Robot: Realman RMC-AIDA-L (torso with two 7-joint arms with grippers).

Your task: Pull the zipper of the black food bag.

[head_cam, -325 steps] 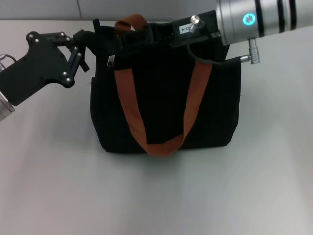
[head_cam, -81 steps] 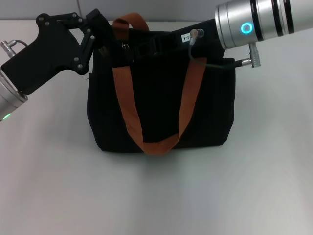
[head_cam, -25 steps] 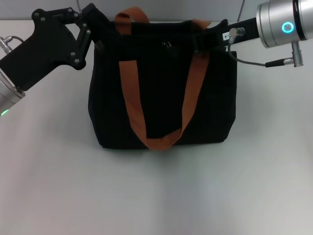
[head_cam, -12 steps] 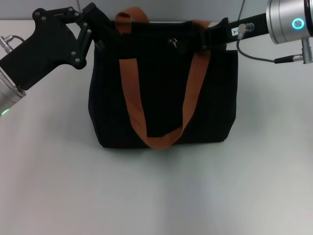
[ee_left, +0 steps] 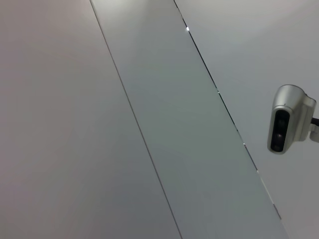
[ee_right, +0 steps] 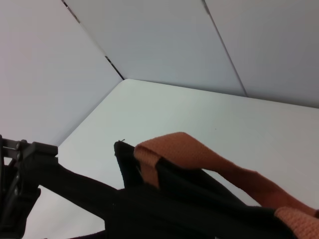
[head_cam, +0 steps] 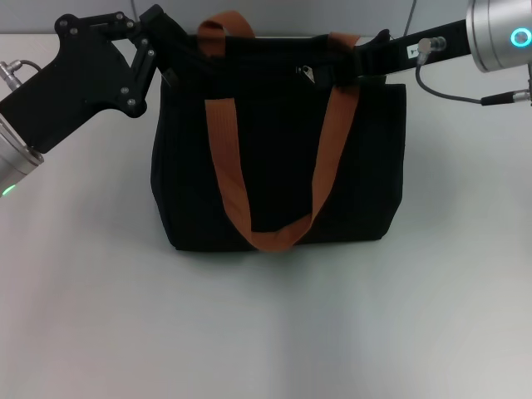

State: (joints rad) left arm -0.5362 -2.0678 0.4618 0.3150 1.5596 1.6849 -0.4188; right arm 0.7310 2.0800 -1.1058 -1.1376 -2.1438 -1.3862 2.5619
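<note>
Black food bag [head_cam: 278,158], upright toward the tabletop's far edge: zipper [head_cam: 306,73] now past mid-track, drawn a little farther toward the bag's right end by the right hand [head_cam: 345,65] gripping it, left hand [head_cam: 162,41] pinching the left top corner; pull mostly done.

Grey wall panels [ee_left: 164,124], mounted silver camera [ee_left: 286,124]

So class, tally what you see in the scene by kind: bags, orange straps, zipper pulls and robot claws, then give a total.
Bag: 1
Orange straps: 2
Zipper: 1
Claws, left claw and right claw: 2
Total: 6
</note>
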